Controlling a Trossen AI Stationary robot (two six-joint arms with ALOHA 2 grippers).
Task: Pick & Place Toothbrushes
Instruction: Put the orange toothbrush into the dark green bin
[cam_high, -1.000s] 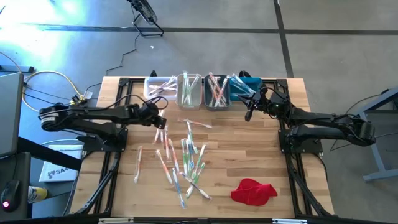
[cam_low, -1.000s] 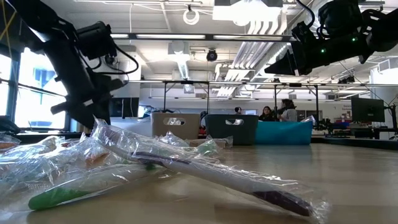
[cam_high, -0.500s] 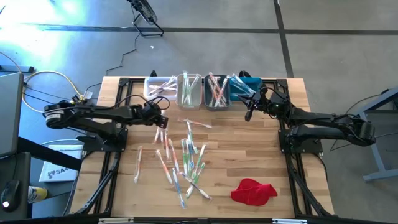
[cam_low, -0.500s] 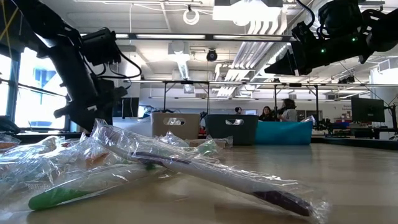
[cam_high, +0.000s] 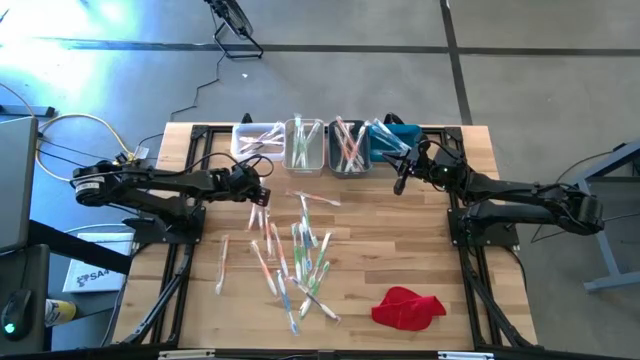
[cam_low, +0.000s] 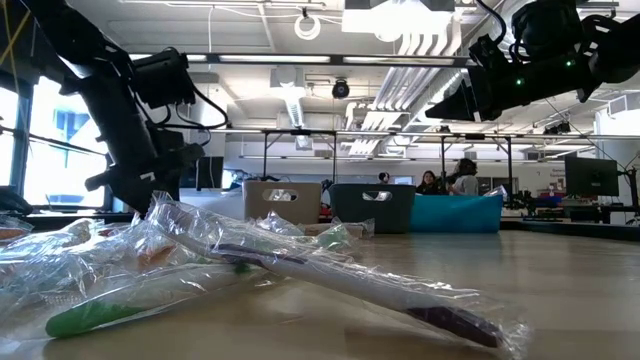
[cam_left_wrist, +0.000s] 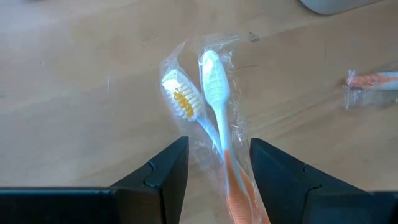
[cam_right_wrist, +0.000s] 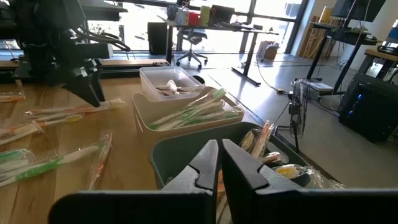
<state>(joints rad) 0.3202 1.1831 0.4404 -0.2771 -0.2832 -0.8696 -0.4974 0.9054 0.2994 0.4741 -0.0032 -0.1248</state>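
Note:
Wrapped toothbrushes (cam_high: 296, 256) lie scattered over the middle of the table; more stand in the bins at the far edge. My left gripper (cam_high: 258, 197) is open at the pile's far left end. In the left wrist view its fingers (cam_left_wrist: 217, 169) stand on either side of two wrapped brushes, one with a pale head and orange handle (cam_left_wrist: 214, 87), one with white and yellow bristles (cam_left_wrist: 181, 101), both flat on the wood. My right gripper (cam_high: 399, 183) is shut and empty, raised near the grey bin (cam_right_wrist: 186, 152) and blue bin (cam_high: 392, 139).
Four small bins line the far edge: white (cam_high: 254, 139), beige (cam_high: 303, 146), grey (cam_high: 347, 149), blue. A red cloth (cam_high: 408, 307) lies near the near right corner. In the low view a heap of wrappers (cam_low: 250, 265) fills the foreground. Bare wood shows to the right of the pile.
My left gripper has edged a little toward the table's right and slightly down over the two brushes, staying open. The right arm and the toothbrushes have kept still.

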